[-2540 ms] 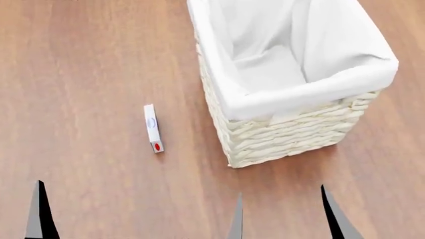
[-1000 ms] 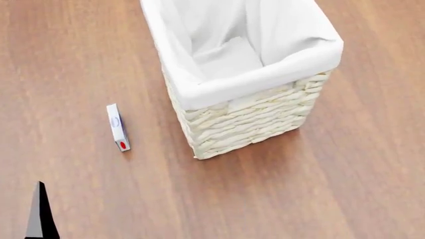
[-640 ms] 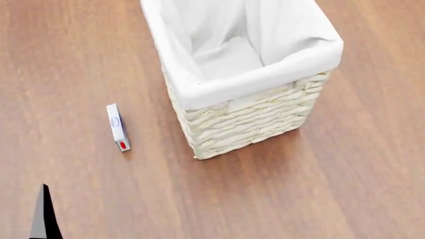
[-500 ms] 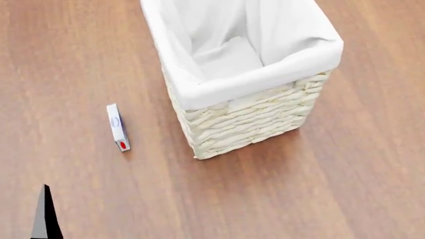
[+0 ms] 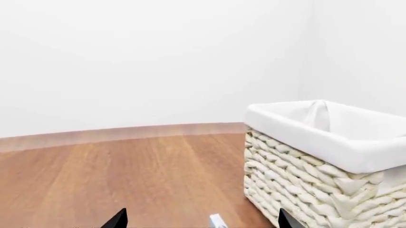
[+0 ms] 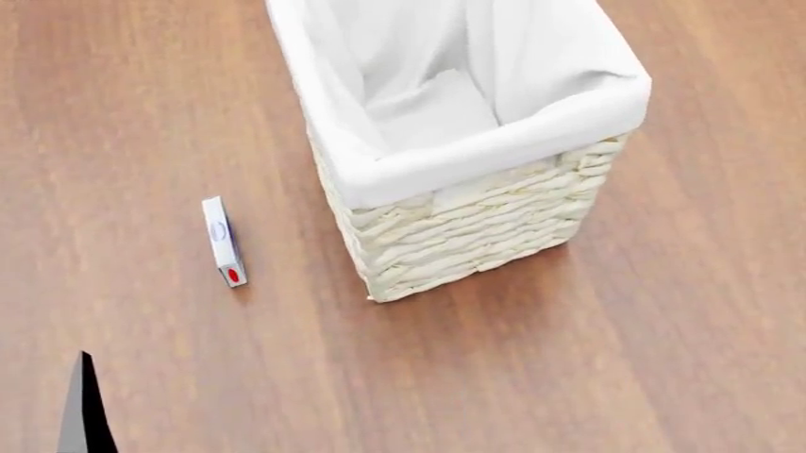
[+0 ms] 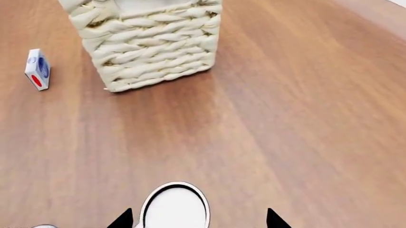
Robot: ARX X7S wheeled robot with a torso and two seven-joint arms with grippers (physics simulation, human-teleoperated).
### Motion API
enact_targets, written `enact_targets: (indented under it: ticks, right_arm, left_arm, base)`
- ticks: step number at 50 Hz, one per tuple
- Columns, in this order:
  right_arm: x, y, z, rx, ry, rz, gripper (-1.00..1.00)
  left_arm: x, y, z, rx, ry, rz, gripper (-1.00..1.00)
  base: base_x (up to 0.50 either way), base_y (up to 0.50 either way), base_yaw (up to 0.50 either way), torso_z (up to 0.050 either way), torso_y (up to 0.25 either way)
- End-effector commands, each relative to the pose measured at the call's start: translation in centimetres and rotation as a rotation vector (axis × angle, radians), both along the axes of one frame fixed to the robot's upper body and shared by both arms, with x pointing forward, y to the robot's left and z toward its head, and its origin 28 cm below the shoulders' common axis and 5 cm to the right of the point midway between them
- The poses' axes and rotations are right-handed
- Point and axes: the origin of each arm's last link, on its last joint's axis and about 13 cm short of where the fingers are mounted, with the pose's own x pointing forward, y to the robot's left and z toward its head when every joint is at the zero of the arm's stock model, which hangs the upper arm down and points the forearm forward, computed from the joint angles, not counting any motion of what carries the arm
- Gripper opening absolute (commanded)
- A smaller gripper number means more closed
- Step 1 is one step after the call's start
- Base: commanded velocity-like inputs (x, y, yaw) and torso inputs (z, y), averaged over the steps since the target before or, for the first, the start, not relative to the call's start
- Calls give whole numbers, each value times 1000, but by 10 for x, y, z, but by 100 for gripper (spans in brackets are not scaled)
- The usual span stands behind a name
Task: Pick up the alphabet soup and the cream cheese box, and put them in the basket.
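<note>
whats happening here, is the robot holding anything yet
Nothing is held yet. The cream cheese box stands on its edge on the wooden floor, beside the basket and apart from it; the part of the basket's inside that shows looks empty. The right gripper is open, with a pale-lidded can between its fingertips, probably the alphabet soup. The left gripper is open too, facing the box and the basket.

No lettering readable — cream cheese box (image 6: 223, 242) logo blurred.

The head camera looks steeply down on the cream-white woven wicker basket (image 6: 473, 226); the low, forward-facing left wrist camera and the downward-looking right one share it.
</note>
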Motion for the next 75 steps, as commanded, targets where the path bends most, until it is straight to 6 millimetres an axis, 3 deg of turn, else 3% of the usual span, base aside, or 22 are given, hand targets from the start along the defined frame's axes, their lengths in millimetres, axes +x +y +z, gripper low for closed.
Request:
enact_targets:
  ticks: [1, 18, 75]
  right_arm:
    - [4, 1, -2, 11, 7, 17, 100]
    - [24, 3, -14, 28, 37, 48, 100]
    - [50, 7, -46, 45, 103, 81, 100]
  left_arm:
    - [1, 1, -2, -2, 5, 7, 100]
    - [3, 3, -2, -13, 8, 25, 100]
    - [4, 5, -3, -10, 11, 54, 100]
  base:
    - [0, 0, 0, 0, 0]
    - [0, 0, 0, 0, 0]
    - [0, 0, 0, 0, 0]
